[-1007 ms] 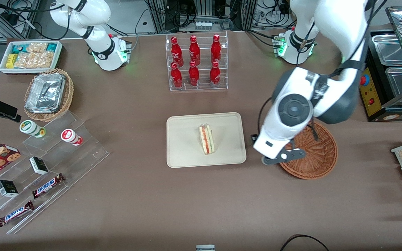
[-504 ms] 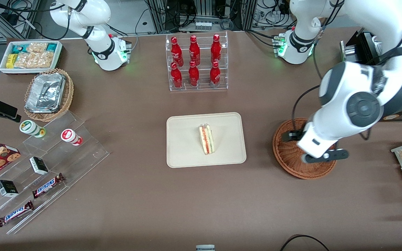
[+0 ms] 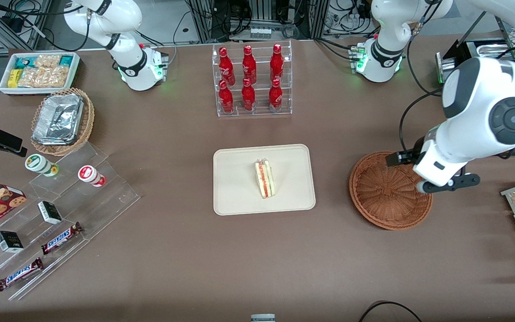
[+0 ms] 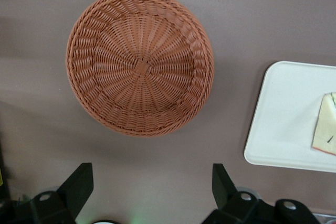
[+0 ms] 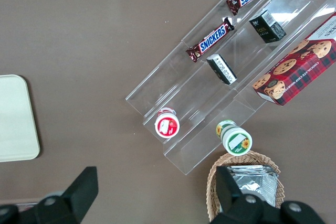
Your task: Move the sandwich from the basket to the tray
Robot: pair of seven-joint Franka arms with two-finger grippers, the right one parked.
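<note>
Pulling back past the emptied basket (image 3: 390,191) toward my own end of the bench, jaws wide and holding nothing; sandwich (image 3: 264,179) lay on the tray (image 3: 235,188), placement apparently finished.

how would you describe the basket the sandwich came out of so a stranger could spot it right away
Start at the cream tray mid-table, where the sandwich lies. Beside it, toward the working arm's end, sits the basket: round, shallow, reddish-brown wicker with nothing in it, the open gripper hanging above the table near its rim. The other wicker basket is paler tan and holds a crumpled foil tray.
</note>
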